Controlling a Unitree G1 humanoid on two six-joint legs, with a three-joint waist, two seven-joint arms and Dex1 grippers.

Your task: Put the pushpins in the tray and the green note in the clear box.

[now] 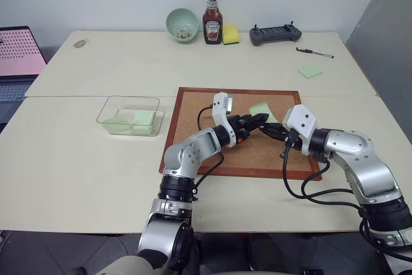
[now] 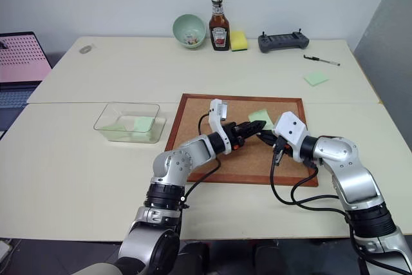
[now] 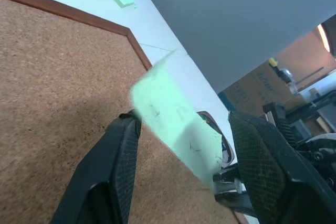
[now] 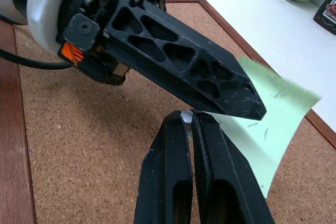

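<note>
The two hands met over the cork board (image 1: 244,152) in the centre of the head view. The right hand (image 4: 190,116) was clenched: in its wrist view the two black fingers (image 4: 173,171) lay pressed together with a tiny pale pin head (image 4: 185,115) showing between their tips. The green note (image 1: 261,109) stood up off the board just right of centre, by the fingertips; whether the right hand also pinched its edge could not be told. The left hand (image 1: 256,122) was released, its fingers (image 3: 118,150) spread either side of the note without closing on it, as the left wrist view showed. In the right wrist view one left finger lay just over the right hand's tips.

The clear box (image 1: 106,113) sat on the desk (image 1: 77,172) left of the board, with green sheets (image 1: 143,118) inside. Along the far edge, at the top of the frame, stood a bowl (image 1: 182,24), a ketchup bottle (image 1: 212,20), a yellow sponge (image 1: 231,34) and a dark controller (image 1: 275,33). A pen (image 1: 314,52) and a second green note (image 1: 310,71) lay at upper right. A laptop (image 1: 19,53) showed at the left edge
</note>
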